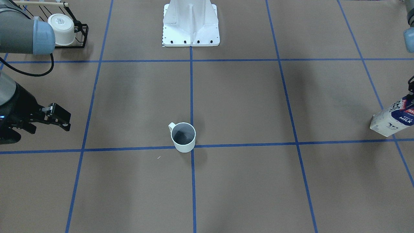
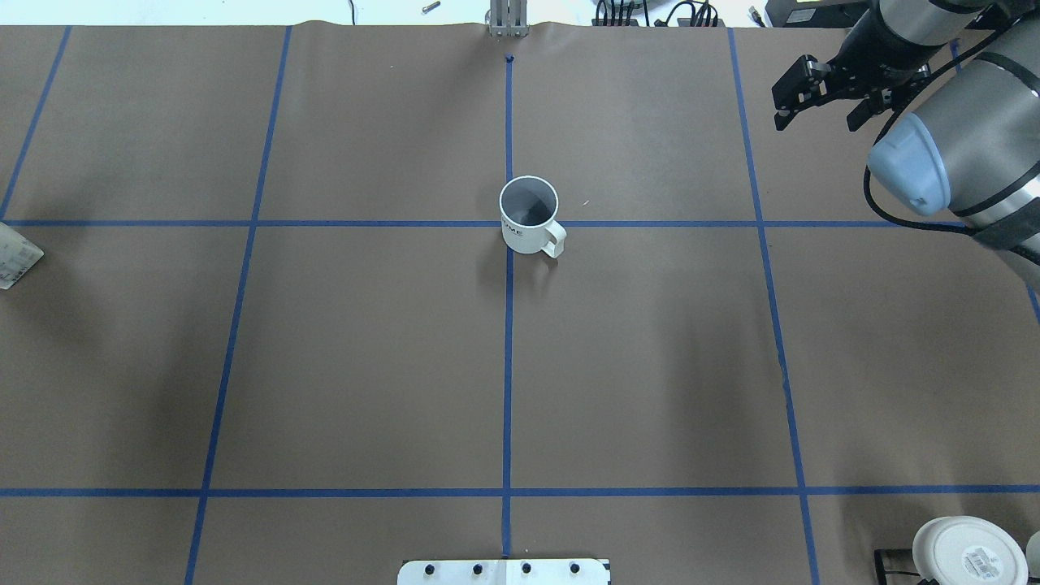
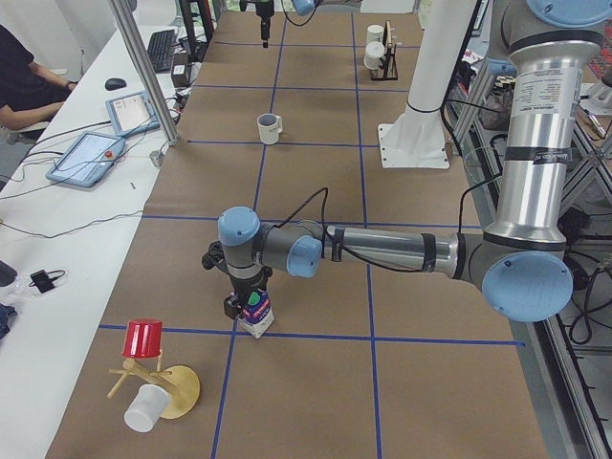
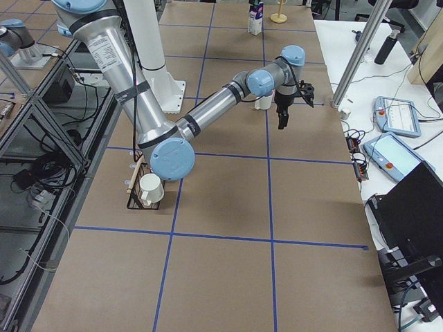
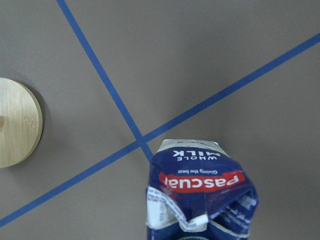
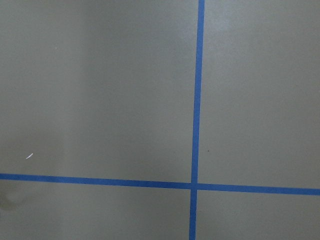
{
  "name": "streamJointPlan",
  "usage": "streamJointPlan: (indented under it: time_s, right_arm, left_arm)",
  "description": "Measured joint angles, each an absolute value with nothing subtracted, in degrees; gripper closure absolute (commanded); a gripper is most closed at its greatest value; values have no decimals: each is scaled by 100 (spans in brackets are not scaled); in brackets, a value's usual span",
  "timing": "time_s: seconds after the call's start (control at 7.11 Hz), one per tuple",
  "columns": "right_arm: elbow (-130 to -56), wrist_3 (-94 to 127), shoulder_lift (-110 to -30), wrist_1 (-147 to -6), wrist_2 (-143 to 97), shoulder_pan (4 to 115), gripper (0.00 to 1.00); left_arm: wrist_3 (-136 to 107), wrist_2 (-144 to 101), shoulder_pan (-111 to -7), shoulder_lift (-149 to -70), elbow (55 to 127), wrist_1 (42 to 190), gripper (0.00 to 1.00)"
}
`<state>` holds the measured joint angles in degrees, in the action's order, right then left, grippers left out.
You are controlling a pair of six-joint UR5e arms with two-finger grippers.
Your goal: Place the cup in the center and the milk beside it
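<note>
The cup [image 1: 183, 137] stands upright on the tape crossing at the table's centre, dark grey inside; it also shows in the overhead view [image 2: 530, 215] and the exterior left view [image 3: 270, 127]. The milk [image 1: 393, 118] sits far out on my left side by a tape crossing, seen leaning. It also shows in the overhead view [image 2: 16, 258], the exterior left view [image 3: 255, 311] and the left wrist view [image 5: 200, 195], where its gable is crumpled. My left gripper [image 3: 244, 304] is down at the carton's top; I cannot tell whether it grips. My right gripper [image 2: 816, 122] is open and empty, well away from the cup.
A black wire rack holding a wider white cup [image 1: 61, 29] stands near the robot's right side. The white robot base [image 1: 190, 26] is at the table's back middle. A wooden mug stand [image 3: 167, 387] with a red cup [image 3: 143, 339] stands near the milk.
</note>
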<state>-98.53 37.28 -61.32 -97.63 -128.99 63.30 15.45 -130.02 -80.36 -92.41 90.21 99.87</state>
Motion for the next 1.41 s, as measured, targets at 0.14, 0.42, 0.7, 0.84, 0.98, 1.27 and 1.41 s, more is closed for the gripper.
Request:
streamJointPlan:
  time_s: [0.14,0.42,0.7,0.84,0.98,1.27,1.41]
  right_arm:
    - [-9853,3732,-6132,-9761,-12896,6318,0]
    - [-9848,3741,-6124,-9760,-12888,6296,0]
    - [-9862,3777,-6105,-9758,-12885,6242,0]
    - [-9872,3784,-6104,-9757,-12883,6219,0]
    - [-9876,3787,-6108,-9756,-12879,6210,0]
    - [-9878,3788,-6128,-9754,-12876,6206,0]
    - [-9879,3788,-6134,-9750,-12876,6199,0]
  left_arm:
    - [1530,-13011,-7964,-9247,9016,9986,7]
    - [1527,-13018,-7901,-9253,8989,9979,65]
    - [1535,-13025,-7895,-9265,8944,9977,100]
    - [1535,-13025,-7893,-9285,8944,9973,100]
    - [1530,-13054,-7892,-9320,8961,9957,100]
    - [1510,-13338,-7897,-9520,8980,9813,100]
    - [1505,-13417,-7900,-9763,8984,9531,100]
